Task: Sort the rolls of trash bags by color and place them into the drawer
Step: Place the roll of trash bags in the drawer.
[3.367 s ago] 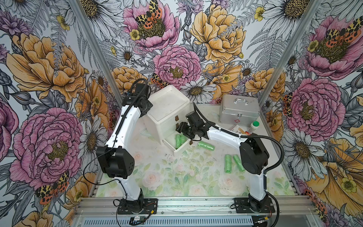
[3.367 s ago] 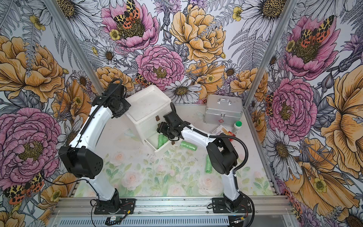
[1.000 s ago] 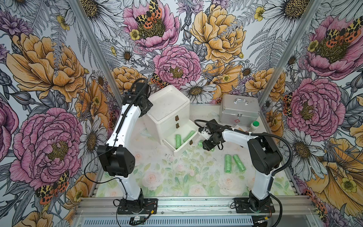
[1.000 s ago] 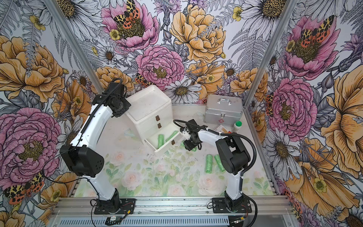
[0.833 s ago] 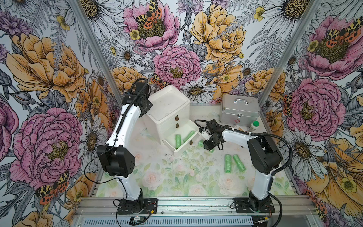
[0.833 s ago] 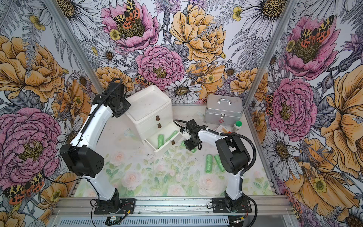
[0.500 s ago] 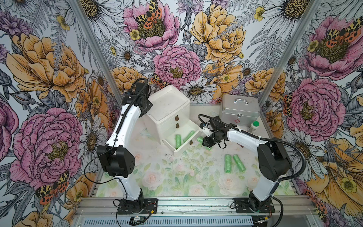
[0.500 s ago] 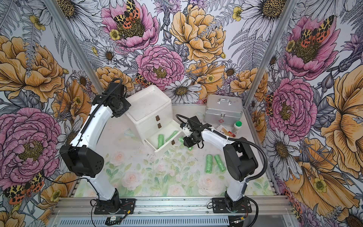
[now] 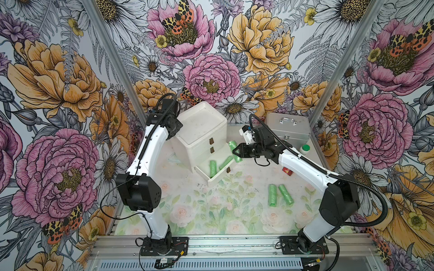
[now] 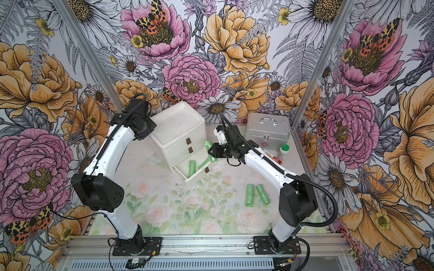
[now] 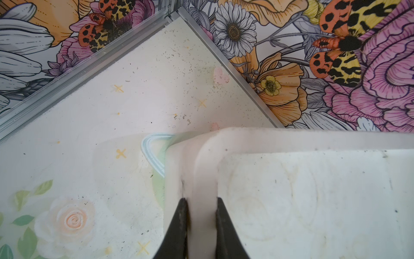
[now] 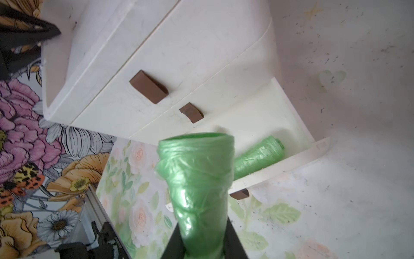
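The right gripper (image 9: 236, 152) is closed on a green trash bag roll (image 12: 197, 175), pinching it near one end. In the right wrist view the roll rises from between the two black fingers (image 12: 235, 246) at the bottom centre of the frame. In both top views this roll sits at the centre of the frame, clear of the table. It is just beside the right-hand wall of the open bottom drawer (image 9: 218, 179) of the white three-drawer chest (image 9: 199, 124); contact with that wall cannot be determined. The bottom drawer is pulled out and contains two green rolls (image 9: 213, 167); the two upper drawers are closed. The left gripper (image 11: 201, 206) is clamped on the raised rim of the chest top near one corner, with one finger outside the rim and one inside. On the floral table (image 9: 211, 211), right of centre, two more green rolls (image 9: 272, 194) lie side by side, well apart from the chest. A silver metal case (image 9: 290, 131) and a green-capped white bottle (image 9: 305, 149) stand at the upper right of the table.
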Motion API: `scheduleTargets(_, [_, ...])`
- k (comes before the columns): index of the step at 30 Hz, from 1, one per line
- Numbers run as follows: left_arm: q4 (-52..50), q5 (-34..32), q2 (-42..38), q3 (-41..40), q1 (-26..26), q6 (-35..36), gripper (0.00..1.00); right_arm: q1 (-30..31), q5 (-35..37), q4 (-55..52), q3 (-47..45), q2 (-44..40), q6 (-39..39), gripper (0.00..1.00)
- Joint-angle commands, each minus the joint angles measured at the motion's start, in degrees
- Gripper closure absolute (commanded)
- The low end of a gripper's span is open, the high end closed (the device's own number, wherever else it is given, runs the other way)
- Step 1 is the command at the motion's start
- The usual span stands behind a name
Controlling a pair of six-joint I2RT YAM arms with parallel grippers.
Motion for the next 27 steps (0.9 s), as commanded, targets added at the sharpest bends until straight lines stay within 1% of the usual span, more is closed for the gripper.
scheduleTargets(1, [-8.8,10.0,0.8,-3.7,0.2,-3.6,1.0,1.6,4.9,6.7,1.3,4.4,15.4,0.76])
scheduleTargets(4, [-8.7,9.8,0.2,-3.8,0.3,-3.6,1.0,3.5,6.7,8.9,2.3,7.9,20.1,0.76])
scheduleTargets(9, [-8.8,9.8,-0.2,-3.9,0.4,-3.5,1.0,4.4,8.2,12.2,2.9,12.3,25.2,0.81])
scheduleTargets(15, [-8.8,10.1,0.3,-3.7,0.3,-3.6,1.0,4.4,8.7,13.5,3.2,14.6,26.8,0.81])
scheduleTargets(17, [-8.8,10.0,0.4,-3.6,0.2,-3.6,1.0,4.5,8.8,13.6,3.2,14.9,27.2,0.8])
scheduleTargets(18, [-8.8,10.0,0.5,-3.5,0.1,-3.7,1.0,4.6,8.9,13.6,3.2,15.1,27.2,0.78])
scheduleTargets(19, [-8.8,10.0,0.5,-3.5,0.1,-3.6,1.0,4.8,8.9,13.6,3.1,15.1,27.3,0.74])
scheduleTargets(21, [-8.7,10.0,0.6,-3.4,0.0,-3.8,1.0,5.0,8.8,13.6,3.1,15.5,27.6,0.54])
scheduleTargets(23, [-8.8,10.0,0.8,-3.3,-0.1,-3.8,1.0,5.1,8.6,13.6,3.0,15.6,28.0,0.43])
scheduleTargets(25, [-8.7,9.9,0.9,-3.2,-0.1,-3.7,1.0,5.1,8.1,13.6,2.8,15.2,28.0,0.38])
scheduleTargets(27, [-8.7,9.8,1.1,-2.9,-0.1,-3.7,1.0,5.1,7.8,13.5,2.0,13.7,27.1,0.36])
